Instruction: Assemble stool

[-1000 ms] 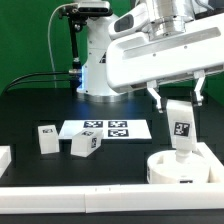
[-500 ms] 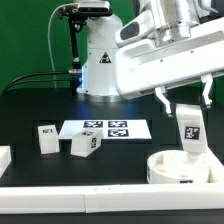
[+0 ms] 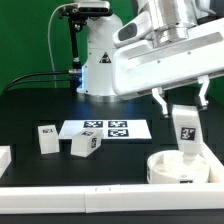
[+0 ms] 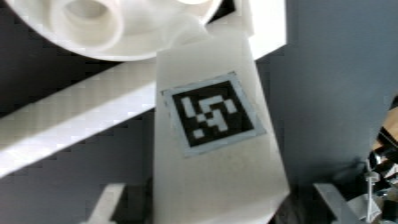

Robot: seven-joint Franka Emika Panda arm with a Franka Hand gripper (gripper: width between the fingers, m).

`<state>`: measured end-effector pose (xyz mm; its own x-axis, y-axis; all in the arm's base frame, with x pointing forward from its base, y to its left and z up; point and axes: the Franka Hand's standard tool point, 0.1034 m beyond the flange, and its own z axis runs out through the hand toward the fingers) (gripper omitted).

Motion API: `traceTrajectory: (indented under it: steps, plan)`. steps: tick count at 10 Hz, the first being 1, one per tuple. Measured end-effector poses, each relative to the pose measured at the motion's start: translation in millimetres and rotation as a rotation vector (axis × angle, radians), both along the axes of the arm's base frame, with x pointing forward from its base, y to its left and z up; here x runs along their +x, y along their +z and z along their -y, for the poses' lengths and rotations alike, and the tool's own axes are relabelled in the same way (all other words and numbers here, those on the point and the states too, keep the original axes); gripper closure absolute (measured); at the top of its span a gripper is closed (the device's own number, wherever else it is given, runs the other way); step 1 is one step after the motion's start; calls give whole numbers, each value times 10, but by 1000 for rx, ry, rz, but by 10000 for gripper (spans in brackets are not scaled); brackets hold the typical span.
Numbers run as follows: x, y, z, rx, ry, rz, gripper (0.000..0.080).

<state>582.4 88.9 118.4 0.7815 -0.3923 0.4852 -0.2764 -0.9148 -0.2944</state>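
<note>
Across table [image 3: 30, 105]: three legs [image 3: 46, 138] [image 3: 84, 144] [image 3: 183, 127], one seat [image 3: 160, 170].

1. The table [image 3: 30, 108] has a matt black top. In the wrist view it shows as a dark grey surface [image 4: 45, 85].
2. The marker board [image 3: 105, 129] lies flat near the middle of the table. It is a thin white sheet printed with several black-and-white square tags.
3. A long white border rail [image 3: 70, 198] runs along the table's near edge, across most of the exterior view.
4. A short white rail piece [image 3: 4, 158] sits at the exterior view's left edge, cut off by the frame and well apart from the marker board.
5. Black cables [image 3: 40, 80] arc above the far side of the table on the exterior view's left.
6. A plain green wall [image 3: 30, 35] stands behind the table.
</note>
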Motion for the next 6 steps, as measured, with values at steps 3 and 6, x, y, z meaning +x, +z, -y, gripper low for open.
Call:
traceTrajectory:
  steps: [3,6]
  plan:
    - [-48,-87,-88,7,11,-18,481]
    - [-74,-124,-144,8,21,-25,481]
